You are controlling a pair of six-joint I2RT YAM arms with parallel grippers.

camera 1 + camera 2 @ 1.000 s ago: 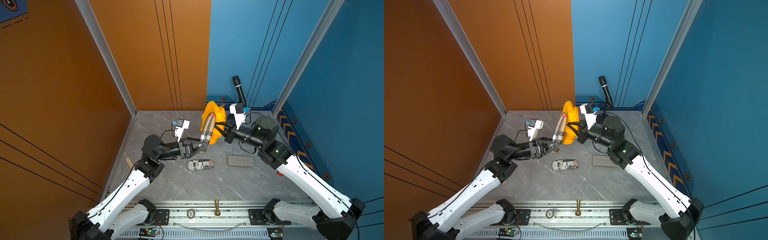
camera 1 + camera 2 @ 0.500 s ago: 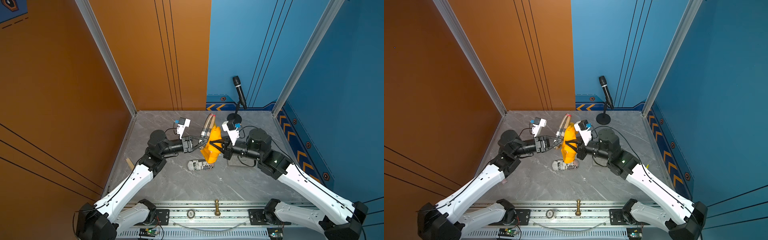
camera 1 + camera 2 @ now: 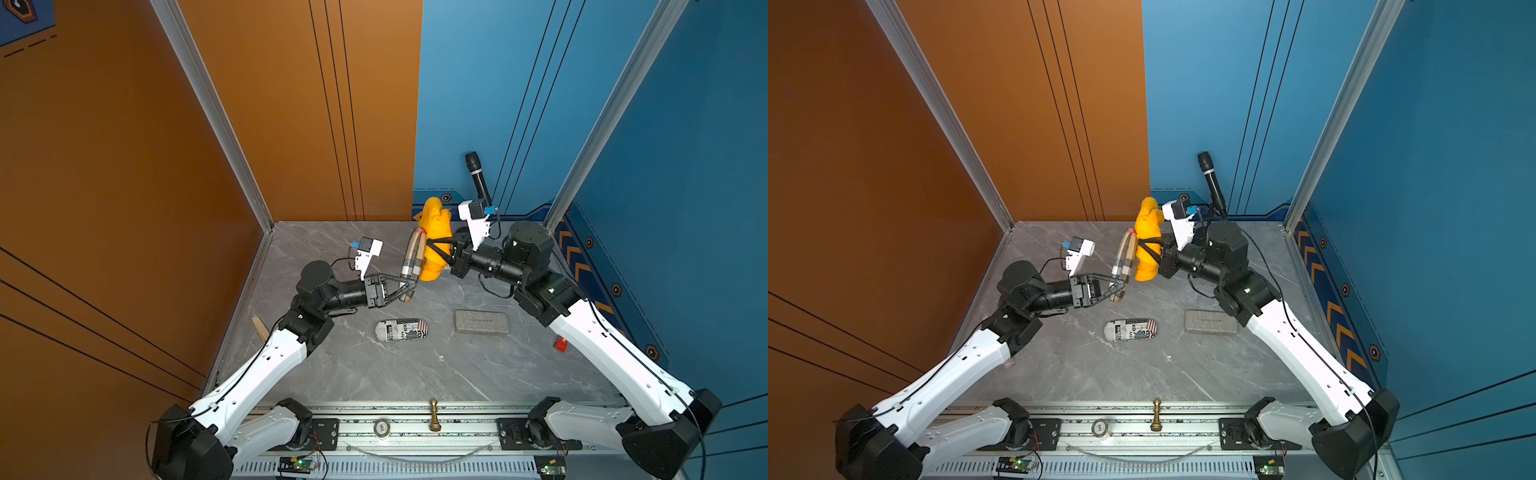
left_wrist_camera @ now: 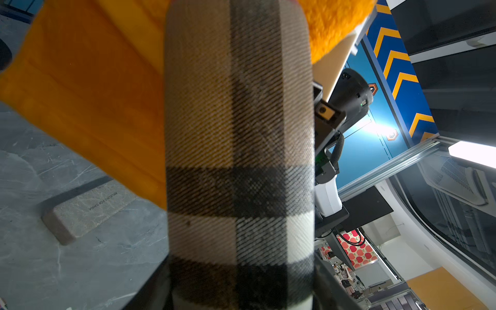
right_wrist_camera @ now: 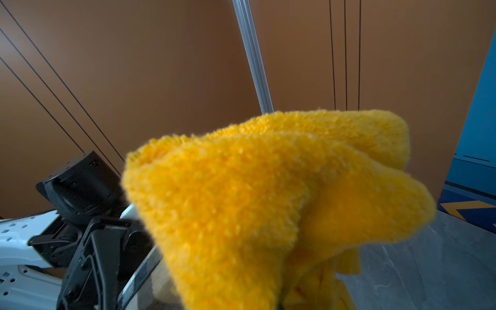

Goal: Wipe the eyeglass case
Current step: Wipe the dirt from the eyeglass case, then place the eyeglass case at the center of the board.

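Note:
The eyeglass case [image 3: 415, 255] [image 3: 1124, 257] is plaid beige, black and white. It stands nearly upright in the air above the table's back middle. My left gripper [image 3: 409, 289] [image 3: 1121, 289] is shut on its lower end. In the left wrist view the eyeglass case [image 4: 239, 134] fills the middle between the dark fingers. A fluffy yellow cloth [image 3: 434, 245] [image 3: 1148, 249] [image 4: 88, 94] [image 5: 268, 201] presses against the case's right side. My right gripper [image 3: 434, 250] [image 3: 1146, 246] is shut on the cloth, which hides its fingertips in the right wrist view.
On the grey marble table [image 3: 415, 374] lie a newspaper-print case [image 3: 401, 330] and a grey case [image 3: 481, 322] [image 4: 88, 209]. A microphone [image 3: 478, 176] stands at the back wall. A brass chess piece [image 3: 434, 415] and a tape roll [image 3: 381, 428] sit on the front rail.
Half a second ago the cloth was lower, near the case's bottom; it has now slid back up along the case. My left gripper has drawn back and down a little with the case.

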